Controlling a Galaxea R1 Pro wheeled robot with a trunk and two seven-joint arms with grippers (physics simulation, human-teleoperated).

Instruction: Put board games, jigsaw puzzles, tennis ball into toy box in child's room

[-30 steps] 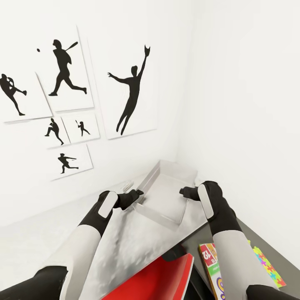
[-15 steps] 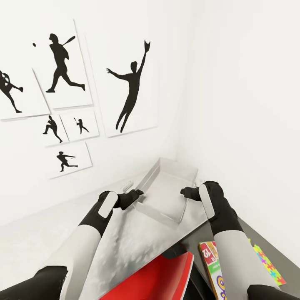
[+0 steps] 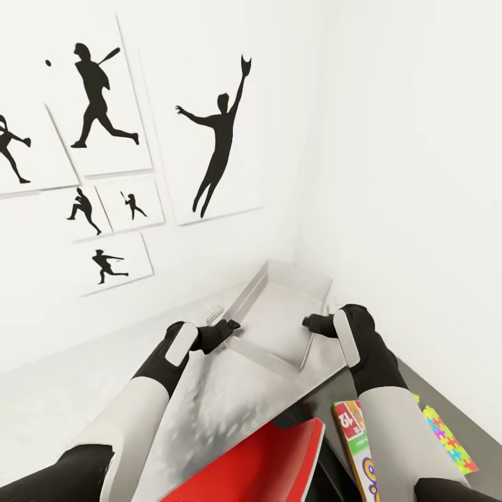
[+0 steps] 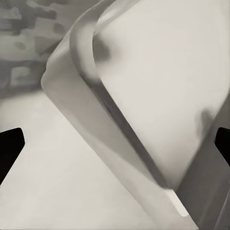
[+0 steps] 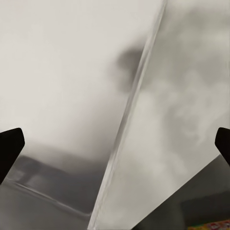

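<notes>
The toy box [image 3: 279, 328], a shallow light-grey tray, lies on the pale mottled table [image 3: 223, 411] in the room's corner. My left gripper [image 3: 231, 326] is open at the tray's left rim, and the left wrist view shows a tray corner [image 4: 86, 81] between its fingertips [image 4: 9, 148]. My right gripper [image 3: 312, 323] is open at the tray's right rim, whose wall edge [image 5: 129, 120] runs between its fingertips [image 5: 9, 148]. A green-white-red board game [image 3: 352, 436] and a multicolour jigsaw puzzle [image 3: 446, 439] lie on the lower dark grey section [image 3: 432, 390], partly hidden behind my right arm.
White walls meet just behind the tray. Black baseball-player posters [image 3: 216, 139] hang on the left wall. A flat red panel [image 3: 265, 460] juts up at the table's near edge. A small pale object [image 3: 215, 309] lies by the wall, left of the tray.
The whole picture has shifted: posters slid left and up, so the camera moved. Both grippers keep their places at the tray's two rims.
</notes>
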